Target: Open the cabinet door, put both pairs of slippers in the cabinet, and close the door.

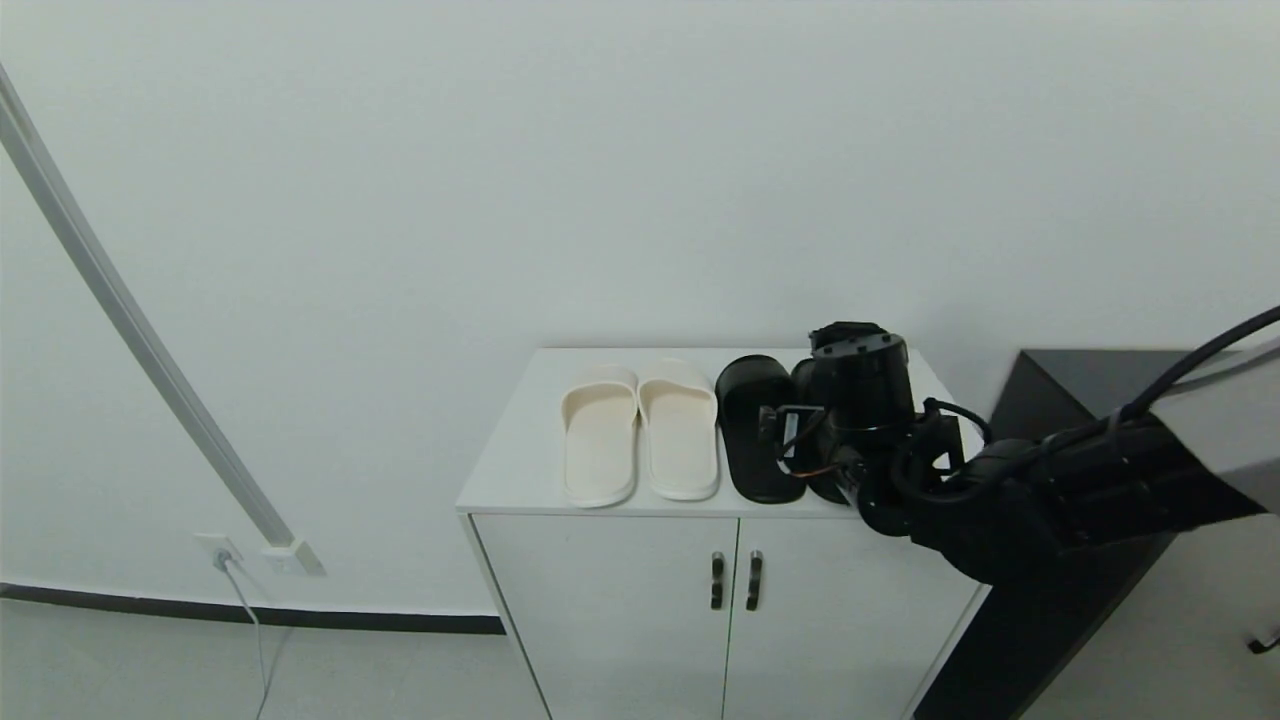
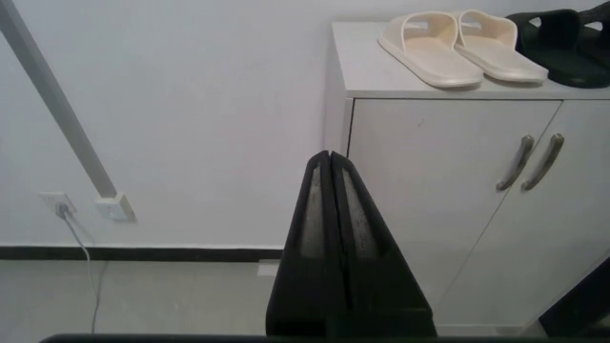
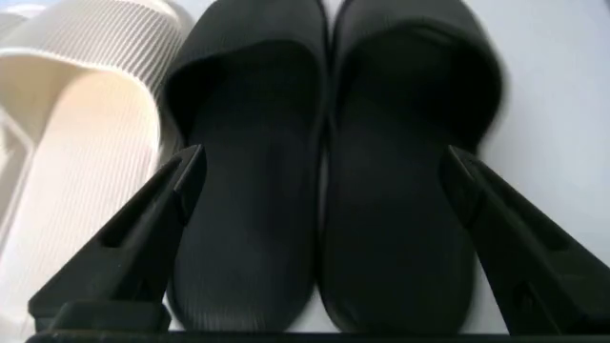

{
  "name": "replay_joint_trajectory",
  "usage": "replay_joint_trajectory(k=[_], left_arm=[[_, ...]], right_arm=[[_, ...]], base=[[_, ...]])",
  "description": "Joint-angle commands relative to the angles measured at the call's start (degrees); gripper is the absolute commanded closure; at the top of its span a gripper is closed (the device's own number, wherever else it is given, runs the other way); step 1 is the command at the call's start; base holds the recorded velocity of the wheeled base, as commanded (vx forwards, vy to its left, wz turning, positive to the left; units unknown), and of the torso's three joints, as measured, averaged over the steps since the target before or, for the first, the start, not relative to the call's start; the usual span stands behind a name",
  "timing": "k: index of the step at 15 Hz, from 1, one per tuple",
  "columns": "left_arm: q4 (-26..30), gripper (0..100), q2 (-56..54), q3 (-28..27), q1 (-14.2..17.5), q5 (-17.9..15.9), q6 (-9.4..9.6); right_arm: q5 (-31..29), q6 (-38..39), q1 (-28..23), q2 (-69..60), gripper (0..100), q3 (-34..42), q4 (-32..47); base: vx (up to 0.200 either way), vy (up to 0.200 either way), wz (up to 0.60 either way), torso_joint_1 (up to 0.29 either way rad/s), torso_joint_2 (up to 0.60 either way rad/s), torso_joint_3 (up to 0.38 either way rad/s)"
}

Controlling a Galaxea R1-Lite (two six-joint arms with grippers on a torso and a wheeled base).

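A pair of white slippers (image 1: 640,433) and a pair of black slippers (image 1: 758,428) lie side by side on top of the white cabinet (image 1: 520,440), whose two doors (image 1: 610,620) are closed. My right gripper (image 3: 324,181) hangs open just above the black slippers (image 3: 324,181), one finger on each outer side of the pair. In the head view the right arm's wrist (image 1: 860,400) covers the right black slipper. My left gripper (image 2: 331,167) is shut and empty, held low to the left of the cabinet (image 2: 429,152), facing the white slippers (image 2: 462,46).
Two dark door handles (image 1: 735,580) sit at the middle seam. A dark cabinet (image 1: 1080,380) stands right of the white one. A grey conduit (image 1: 130,320) runs diagonally down the wall to a socket with a plugged cable (image 1: 220,552).
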Motion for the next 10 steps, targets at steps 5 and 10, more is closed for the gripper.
replay_joint_trajectory(k=[5, 10], left_arm=[[-0.07, 100, 0.09, 0.00, 0.01, 0.02, -0.01], [0.01, 100, 0.09, 0.00, 0.01, 0.02, -0.01]], right_arm=[[-1.37, -1.75, -4.48, 13.87, 0, -14.60, 0.07], [-1.37, -2.63, -6.68, 17.30, 100, -20.66, 0.16]], base=[[0.000, 0.000, 0.00, 0.000, 0.00, 0.000], [0.000, 0.000, 0.00, 0.000, 0.00, 0.000]])
